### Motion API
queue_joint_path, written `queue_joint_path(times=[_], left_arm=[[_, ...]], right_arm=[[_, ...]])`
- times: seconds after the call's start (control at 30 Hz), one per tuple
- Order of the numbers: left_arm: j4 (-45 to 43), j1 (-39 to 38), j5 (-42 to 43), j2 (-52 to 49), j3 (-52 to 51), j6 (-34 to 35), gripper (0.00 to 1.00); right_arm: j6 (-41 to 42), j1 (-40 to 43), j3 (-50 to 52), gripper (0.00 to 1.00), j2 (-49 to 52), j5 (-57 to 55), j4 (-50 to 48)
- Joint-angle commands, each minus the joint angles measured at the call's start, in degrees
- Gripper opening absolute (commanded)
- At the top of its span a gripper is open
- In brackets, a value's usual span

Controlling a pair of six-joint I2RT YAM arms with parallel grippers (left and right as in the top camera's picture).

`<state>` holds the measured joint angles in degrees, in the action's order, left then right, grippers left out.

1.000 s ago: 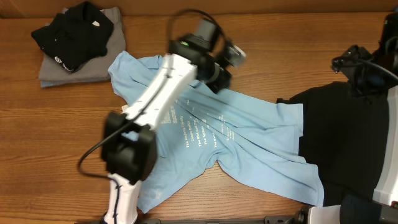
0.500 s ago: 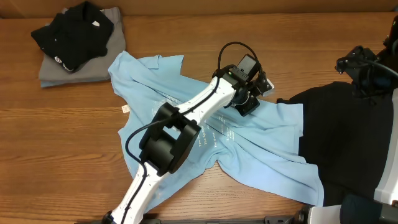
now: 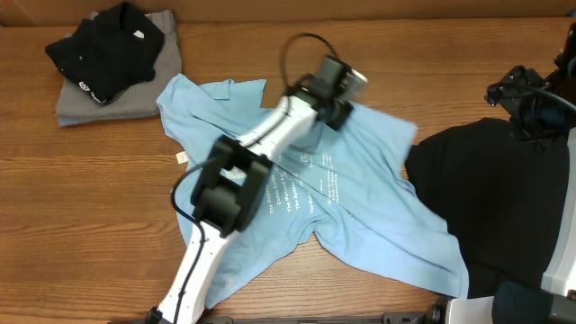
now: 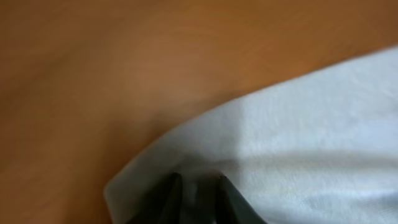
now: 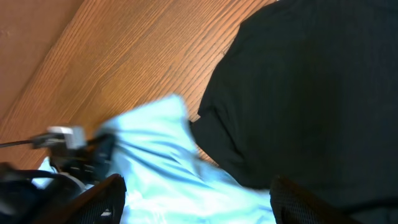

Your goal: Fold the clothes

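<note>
Seen from its own wrist, the left gripper (image 4: 198,182) holds its two dark fingers close together with a thin strip of pale cloth in the gap. The view is blurred, so I cannot tell whether they pinch it. Wrapped around those jaws and running ahead of them is a rounded edge of the light blue T-shirt (image 4: 298,143), and past that edge lies the bare wooden table (image 4: 124,62). The overhead camera hides these fingertips under the wrist housing, but it alone shows the whole shirt. It lies spread and crumpled, with its white lettering face up behind the jaws beside the left arm (image 3: 270,135), which reaches across it. The right gripper (image 5: 198,182) gapes wide with nothing between its fingers. Its camera shows the black garment (image 5: 298,93) ahead of them, the shirt's corner meeting its edge on one side. Only the overhead view shows a pile well apart from both jaws: a folded black top (image 3: 103,45) on a grey garment (image 3: 117,106).
</note>
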<state>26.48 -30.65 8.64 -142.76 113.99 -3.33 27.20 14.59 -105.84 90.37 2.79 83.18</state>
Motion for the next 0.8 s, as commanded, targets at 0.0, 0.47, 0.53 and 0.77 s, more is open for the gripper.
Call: queue_joint_path(times=[0.0,0.47,0.53,0.77], left_arm=[[0.0,7.5,0.1,-3.8,3.4,6.0,0.24],[16.8,13.4,-0.3,-3.7,38.2,0.4,0.41],[22.6,13.4,-0.3,-3.7,44.6,-1.0,0.47],[43.4,13.4,-0.3,-3.6,66.3,-2.3,0.63]], right_arm=[[-0.2,0.1,-0.6,0.78,-0.9,0.3,-0.3],[-4.8,-1.8,8.5,0.84,0.3,2.3,-5.3],[-4.7,-1.8,12.4,0.78,0.3,2.3,-8.0],[-6.5,-2.4,30.5,0.77,0.3,8.9,-22.1]])
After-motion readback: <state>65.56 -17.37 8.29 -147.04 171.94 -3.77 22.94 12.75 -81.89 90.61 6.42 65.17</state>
